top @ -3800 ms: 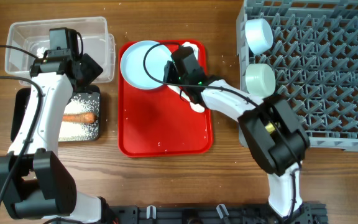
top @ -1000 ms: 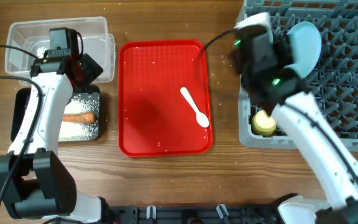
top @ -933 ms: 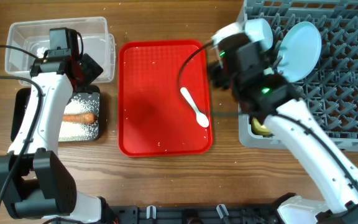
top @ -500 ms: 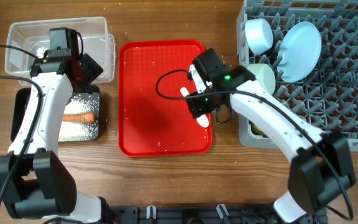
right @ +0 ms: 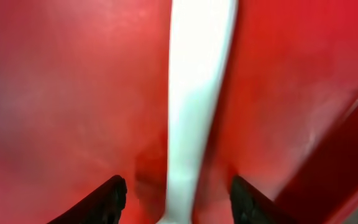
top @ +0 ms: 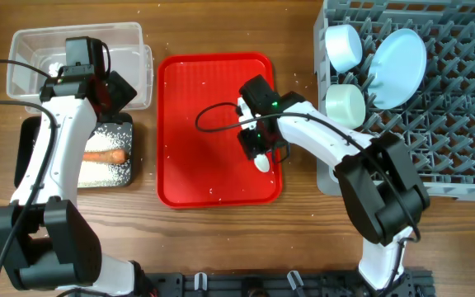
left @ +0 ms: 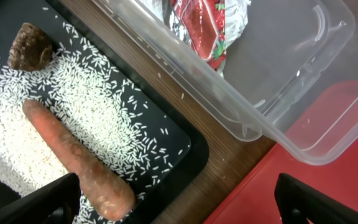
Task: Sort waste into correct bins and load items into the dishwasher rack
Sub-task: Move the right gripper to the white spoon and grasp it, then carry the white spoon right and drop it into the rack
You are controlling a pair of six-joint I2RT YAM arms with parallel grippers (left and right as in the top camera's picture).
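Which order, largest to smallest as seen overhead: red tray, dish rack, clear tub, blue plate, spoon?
1. Dish rack, even cut off by the frame.
2. Red tray.
3. Clear tub.
4. Blue plate, leaning in the rack, so not fully face-on.
5. Spoon, partly covered.

I'm seeing the red tray (top: 196,140) lying mostly bare toward the surface's left edge from the right claw (top: 254,142), leaving open passage there. Its raised rim is crowding the claw's other side, and the dishwasher rack (top: 435,124) is walling off the surface's right edge.
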